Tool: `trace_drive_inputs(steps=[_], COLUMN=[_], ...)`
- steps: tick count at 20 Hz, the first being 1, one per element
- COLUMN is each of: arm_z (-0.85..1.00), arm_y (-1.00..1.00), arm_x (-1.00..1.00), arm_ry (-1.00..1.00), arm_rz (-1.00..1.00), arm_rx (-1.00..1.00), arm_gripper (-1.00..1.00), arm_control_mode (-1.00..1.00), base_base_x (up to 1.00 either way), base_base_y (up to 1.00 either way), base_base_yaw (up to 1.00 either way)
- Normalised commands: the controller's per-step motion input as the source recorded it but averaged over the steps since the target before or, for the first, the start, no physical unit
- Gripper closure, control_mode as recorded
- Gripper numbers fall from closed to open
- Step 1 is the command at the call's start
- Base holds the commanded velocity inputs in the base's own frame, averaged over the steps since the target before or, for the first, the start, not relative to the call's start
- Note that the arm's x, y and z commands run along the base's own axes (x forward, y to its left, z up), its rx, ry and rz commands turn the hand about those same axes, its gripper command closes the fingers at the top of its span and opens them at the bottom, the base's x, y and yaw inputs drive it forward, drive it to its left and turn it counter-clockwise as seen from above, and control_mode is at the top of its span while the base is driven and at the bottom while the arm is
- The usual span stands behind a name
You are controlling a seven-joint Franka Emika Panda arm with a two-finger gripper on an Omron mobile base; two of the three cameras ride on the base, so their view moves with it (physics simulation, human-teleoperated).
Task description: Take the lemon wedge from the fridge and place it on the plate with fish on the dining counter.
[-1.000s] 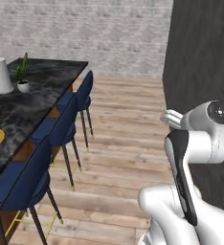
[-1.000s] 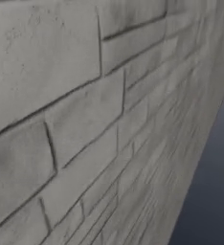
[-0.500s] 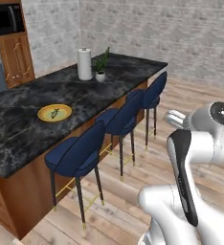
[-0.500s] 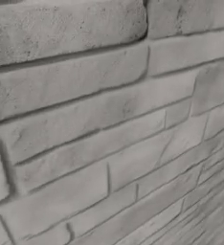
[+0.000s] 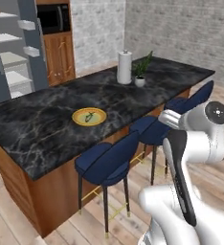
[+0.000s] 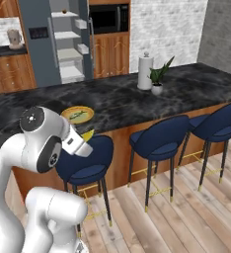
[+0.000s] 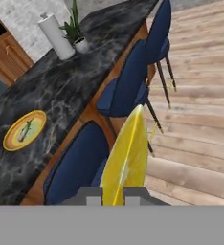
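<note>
The gripper (image 7: 114, 194) is clamping the lemon wedge (image 7: 126, 158), which is rising up the lower centre of the hand view. The plate with fish (image 7: 24, 129) is sitting at the left of that view on the dining counter (image 7: 75, 81), beside blue stools (image 7: 128, 91).

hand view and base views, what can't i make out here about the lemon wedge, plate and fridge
- Lemon wedge: in the hand view its lower end is cut off between the fingertips of the gripper.
- Food on the plate: too small in the base views to tell what it is.
- Fridge: top cut off by the frame in both base views; item on its upper shelf too small to identify.
- Counter: near end partly out of frame in the left base view.
</note>
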Motion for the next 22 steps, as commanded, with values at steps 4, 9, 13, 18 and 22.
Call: trace_drive_inputs(steps=[4, 9, 13, 18, 22], arm_z=[0.00, 0.00, 0.08, -0.11, -0.23], arm_y=[0.00, 0.14, 0.48, 0.46, 0.28], arm_x=[0.00, 0.60, 1.00, 1.00, 0.59], arm_ry=[0.00, 0.08, 0.29, 0.38, 0.29], arm_rz=[0.00, 0.08, 0.19, 0.22, 0.00], arm_rx=[0.00, 0.01, 0.10, 0.06, -0.10], arm_gripper=[1.00, 1.00, 1.00, 1.00, 1.00], arm_control_mode=[1.00, -1.00, -1.00, -1.00, -1.00], base_base_x=[1.00, 0.40, 0.00, 0.00, 0.00], base_base_y=[0.00, 0.00, 0.00, 0.00, 0.00], base_base_yaw=[0.04, 0.03, 0.00, 0.00, 0.00])
